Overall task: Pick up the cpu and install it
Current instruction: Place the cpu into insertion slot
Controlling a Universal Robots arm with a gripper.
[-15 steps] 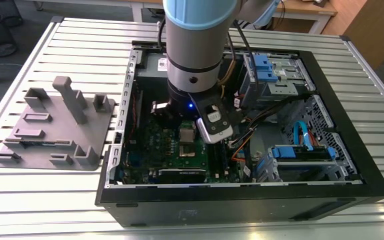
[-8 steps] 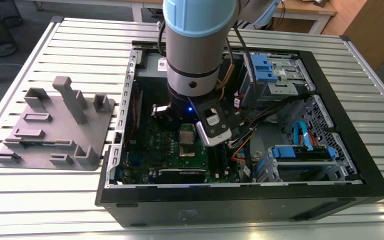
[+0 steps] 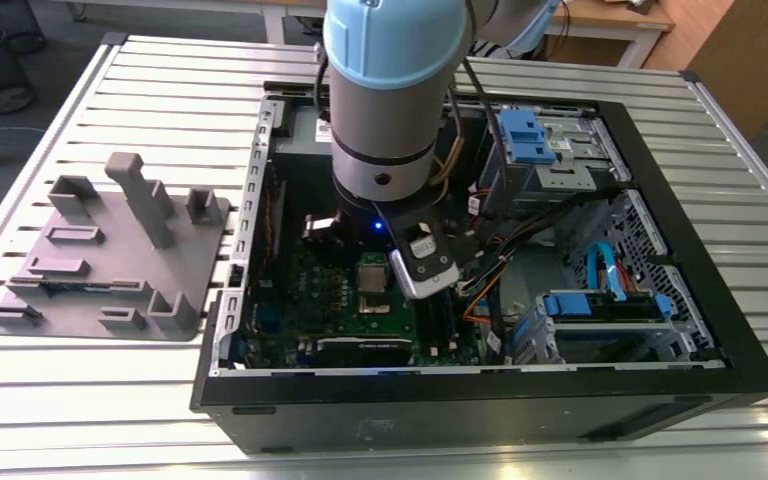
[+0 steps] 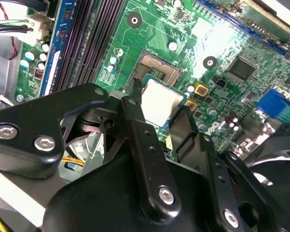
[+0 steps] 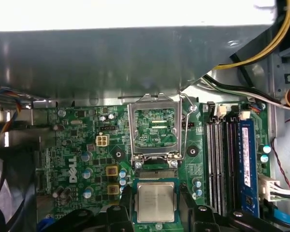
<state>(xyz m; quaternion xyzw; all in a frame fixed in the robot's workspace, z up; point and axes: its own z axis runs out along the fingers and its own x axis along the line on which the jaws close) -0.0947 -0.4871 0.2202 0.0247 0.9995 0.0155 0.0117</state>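
cpu [image 5: 155,202] | fingers [image 4: 140,125] grasp it | prob. over socket [image 4: 159,72] | first wrist view: lid [image 5: 132,130] up

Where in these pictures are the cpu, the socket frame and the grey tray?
cpu [image 5: 155,202]: first wrist view, middle of its silvery top.
socket frame [image 5: 131,128]: first wrist view, one side rail.
grey tray [image 3: 107,258]: exterior view, flat base between posts.

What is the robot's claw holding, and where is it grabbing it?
The gripper holds the cpu, a small silvery square chip, pinched by two opposite edges between its black fingers.
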